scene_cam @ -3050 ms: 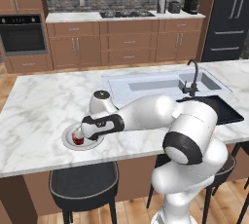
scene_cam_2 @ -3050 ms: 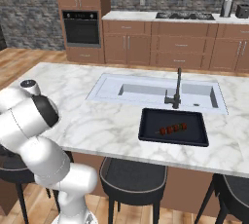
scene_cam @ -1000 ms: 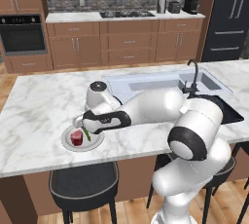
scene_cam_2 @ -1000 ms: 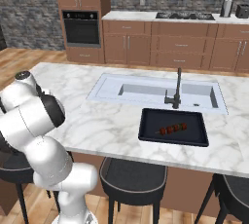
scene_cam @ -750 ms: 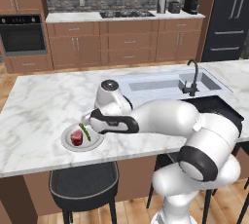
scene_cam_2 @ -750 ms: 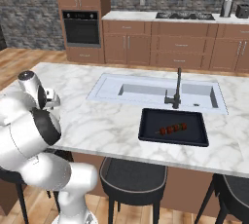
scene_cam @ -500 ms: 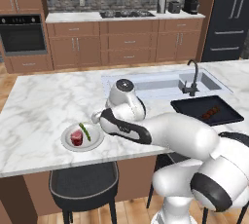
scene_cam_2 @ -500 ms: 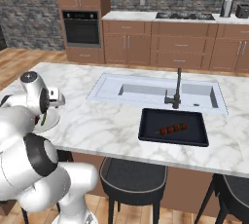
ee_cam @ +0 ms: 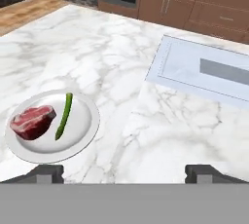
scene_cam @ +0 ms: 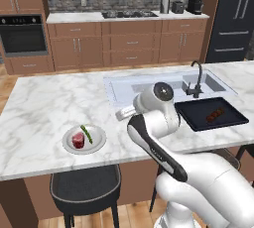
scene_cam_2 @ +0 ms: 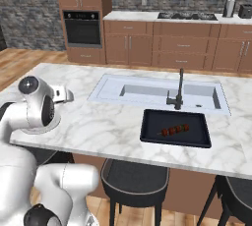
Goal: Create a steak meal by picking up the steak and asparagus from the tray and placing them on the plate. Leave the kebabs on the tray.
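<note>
The round plate (scene_cam: pixel 97 143) sits near the island's front edge, with the red steak (scene_cam: pixel 78 140) and the green asparagus (scene_cam: pixel 87 134) lying side by side on it. In the hand view the plate (ee_cam: pixel 82 138) is at lower left, holding the steak (ee_cam: pixel 32 121) and the asparagus (ee_cam: pixel 63 115). My gripper (ee_cam: pixel 125 173) hangs open above bare marble to the right of the plate, nothing between its fingertips (ee_cam: pixel 46 172). The black tray (scene_cam: pixel 193 109) lies in front of the sink with the kebabs (scene_cam: pixel 214 115) on it; in the right base view the kebabs (scene_cam_2: pixel 173 130) rest mid-tray (scene_cam_2: pixel 197 132).
A sink basin (scene_cam: pixel 149 81) with a dark faucet (scene_cam: pixel 196 76) is set into the island behind my arm. Black stools (scene_cam: pixel 85 192) stand below the counter's front edge. Marble stretches left of and behind the plate.
My hand has pulled away from the plate, rising and swinging right toward the sink. The steak and asparagus stay on the plate. The jaws remain wide.
</note>
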Tool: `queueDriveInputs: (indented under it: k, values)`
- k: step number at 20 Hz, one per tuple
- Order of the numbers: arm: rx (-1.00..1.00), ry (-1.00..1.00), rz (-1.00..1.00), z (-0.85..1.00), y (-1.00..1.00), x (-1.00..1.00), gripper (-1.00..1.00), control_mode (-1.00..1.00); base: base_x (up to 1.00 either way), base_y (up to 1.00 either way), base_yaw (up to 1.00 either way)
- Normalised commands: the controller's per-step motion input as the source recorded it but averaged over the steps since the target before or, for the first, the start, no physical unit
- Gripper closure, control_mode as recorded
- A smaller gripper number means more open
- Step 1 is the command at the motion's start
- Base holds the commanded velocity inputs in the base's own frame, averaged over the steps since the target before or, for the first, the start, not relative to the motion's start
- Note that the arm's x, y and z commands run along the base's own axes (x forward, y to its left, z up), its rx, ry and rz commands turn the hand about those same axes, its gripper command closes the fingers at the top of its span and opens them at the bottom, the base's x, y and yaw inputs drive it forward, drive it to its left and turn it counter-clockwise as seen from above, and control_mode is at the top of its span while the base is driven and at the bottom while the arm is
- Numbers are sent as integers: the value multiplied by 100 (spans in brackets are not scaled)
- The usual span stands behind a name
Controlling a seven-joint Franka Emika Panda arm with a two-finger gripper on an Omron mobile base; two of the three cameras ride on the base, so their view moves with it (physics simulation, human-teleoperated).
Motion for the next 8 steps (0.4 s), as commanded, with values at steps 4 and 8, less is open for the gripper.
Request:
queueDriveInputs:
  k: [4, 8]
  values:
    - [0, -22, 1, 83, -61, -54, -100, -100, 0, 0, 0]
    - [0, -18, 4, 76, -55, -60, -100, -100, 0, 0, 0]
